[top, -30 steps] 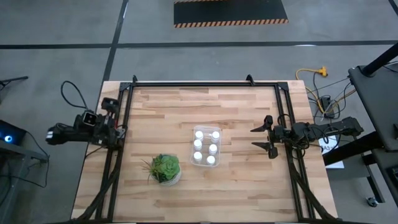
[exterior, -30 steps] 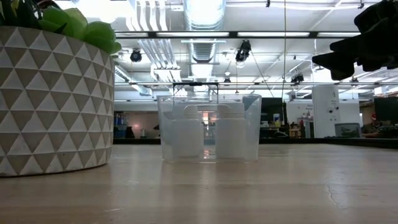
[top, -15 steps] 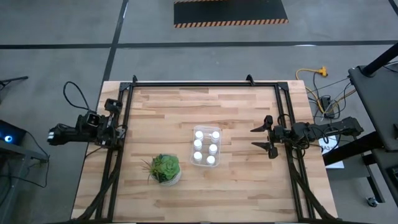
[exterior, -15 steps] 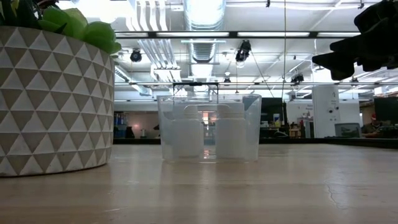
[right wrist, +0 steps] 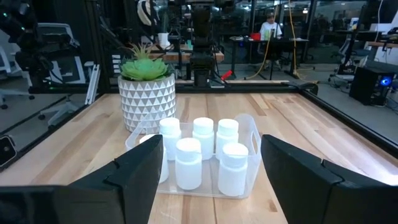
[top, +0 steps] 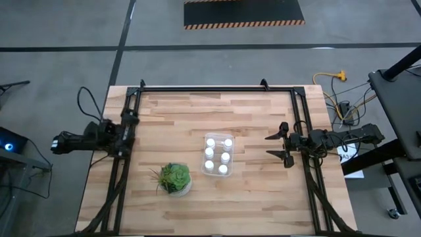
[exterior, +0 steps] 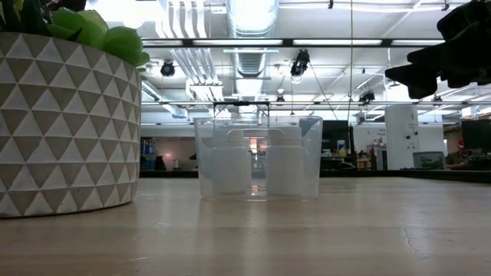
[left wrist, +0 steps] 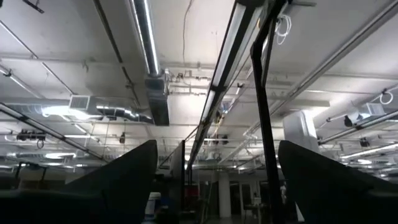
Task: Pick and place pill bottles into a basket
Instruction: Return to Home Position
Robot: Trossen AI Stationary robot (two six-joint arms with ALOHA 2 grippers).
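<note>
The clear basket stands on the wooden table, at its middle. Several white pill bottles stand upright inside it; they also show in the right wrist view and the low view. My right gripper is open and empty, level with the table to the right of the basket and pointing at it. My left gripper is open and empty at the table's left edge, far from the basket. Its wrist view shows the ceiling and part of the room between its fingers.
A green plant in a white patterned pot stands near the front edge, left of the basket, and fills the left of the low view. A black frame runs along the table's far, left and right sides. A person sits far behind.
My left arm has shifted at the table's left edge. Its wrist has turned and its gripper has gone a little toward the table's right. The basket, the bottles and my right gripper have kept still.
</note>
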